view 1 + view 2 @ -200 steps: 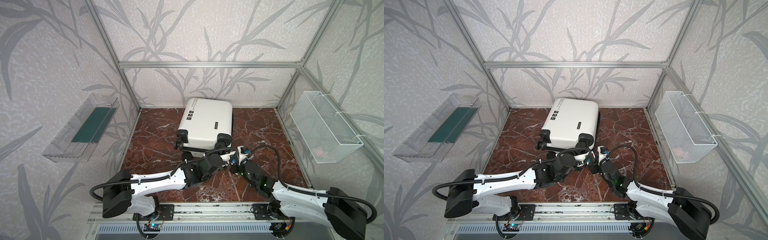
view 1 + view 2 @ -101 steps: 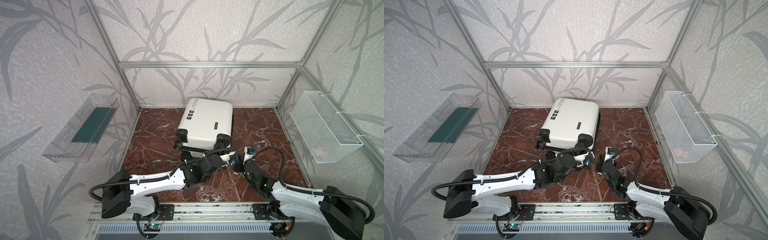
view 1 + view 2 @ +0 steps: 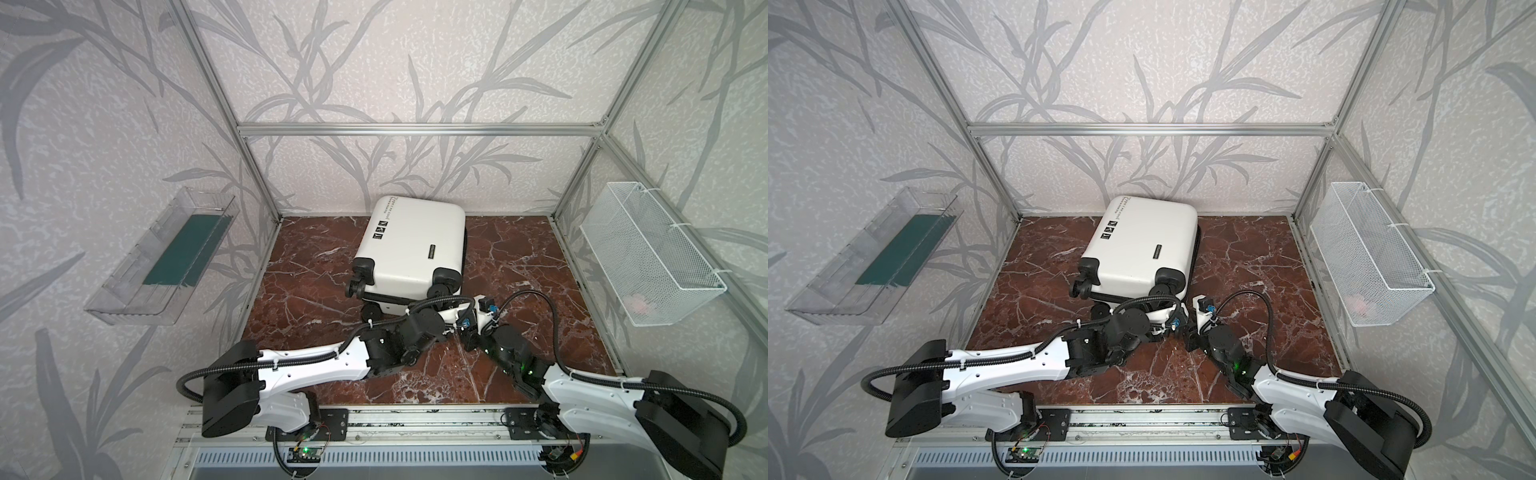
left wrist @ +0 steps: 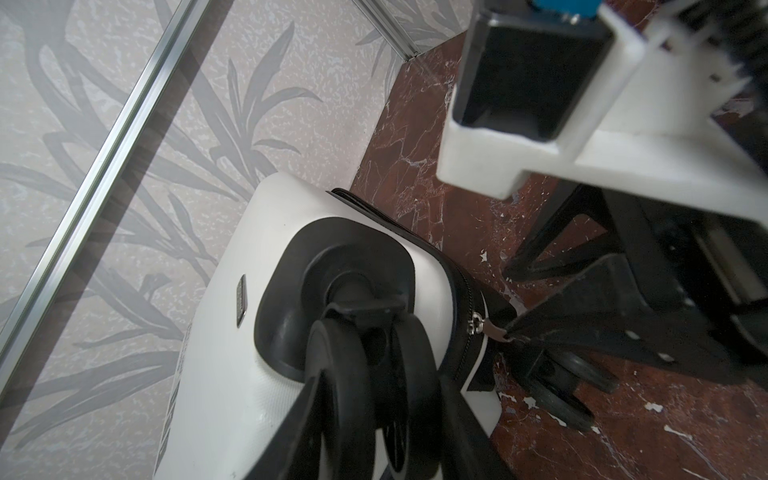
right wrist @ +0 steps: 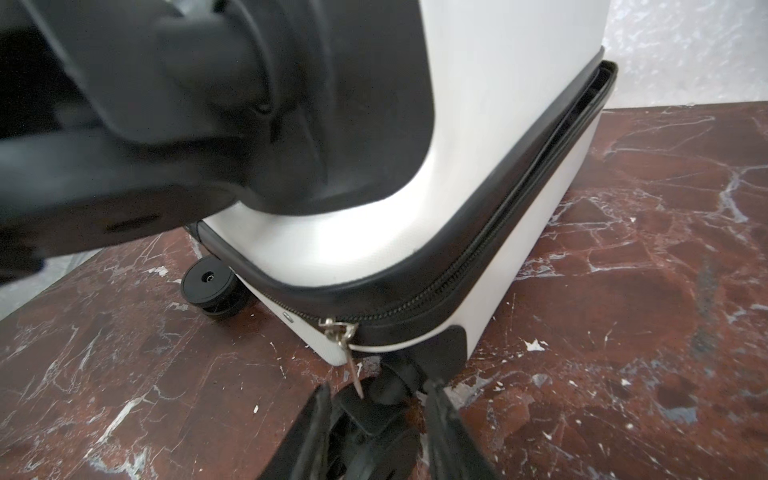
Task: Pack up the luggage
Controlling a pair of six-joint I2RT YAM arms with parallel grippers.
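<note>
Lying front-to-back, luggage wheels toward robot, left fingers seemingly clamping wheel, right fingers apart

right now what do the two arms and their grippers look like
Both the left arm and right arm have white links, black joints and black ribbed cables looping alongside. Each wrist carries a white camera bracket with a blue plug. The left gripper and right gripper have slim black fingers.

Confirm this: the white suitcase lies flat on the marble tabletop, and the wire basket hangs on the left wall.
Not quite. The wire basket hangs on the right wall, as both top views show; the suitcase does lie flat on the marble tabletop.
</note>
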